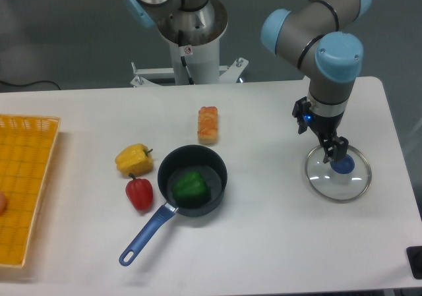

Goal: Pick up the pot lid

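Hanging just by the lid's blue knob (343,164), the hand (319,138) had its fingers apart, nothing btwn them; height above the glass, can't tell. The pot lid (322,181) lay flat on the table (264,243), knob up, nr the right edge of view. Prob. light-to-med. wt., stiff; clear part looked like glass, so slick & maybe fragile. Best hold = knob, both sides, fingers straddling; rim too thin & slippery. Hand needed a small shift to centre on knob, else a finger might land on top of it.

Other stuff: black pan (217,178) w/ green pepper (190,187) inside, red pepper (139,193), yellow pepper (134,159), orange-brown block (208,125), yellow crate (41,194), all well apart from lid. Nothing seen blocking a lift.
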Controlling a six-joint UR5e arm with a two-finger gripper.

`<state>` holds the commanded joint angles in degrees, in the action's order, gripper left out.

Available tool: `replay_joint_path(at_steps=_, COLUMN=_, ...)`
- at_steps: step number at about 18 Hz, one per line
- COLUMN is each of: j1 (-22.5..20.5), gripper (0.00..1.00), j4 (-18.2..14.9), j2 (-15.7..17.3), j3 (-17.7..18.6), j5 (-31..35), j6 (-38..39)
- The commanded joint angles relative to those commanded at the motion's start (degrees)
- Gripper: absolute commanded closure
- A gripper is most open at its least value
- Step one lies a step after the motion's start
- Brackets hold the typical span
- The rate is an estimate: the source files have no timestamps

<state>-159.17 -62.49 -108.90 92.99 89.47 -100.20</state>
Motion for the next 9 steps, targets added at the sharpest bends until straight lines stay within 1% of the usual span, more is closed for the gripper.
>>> replay_joint_path(at_steps=3, j1=-0.5, gripper=0.00, j4=-0.1, j2=0.1, j3=0.0, j5=-0.5, j6=0.1)
replay_joint_path(at_steps=6, j1=-0.7, gripper=0.00, j4=-1.6, j2=0.3, j3=0.1, j5=-1.0, j6=0.5)
replay_joint_path(at_steps=9, j1=-1.4, gripper=0.00, j4=-1.1, j2=0.4, j3=1.9, j5=-1.1, j6=0.8)
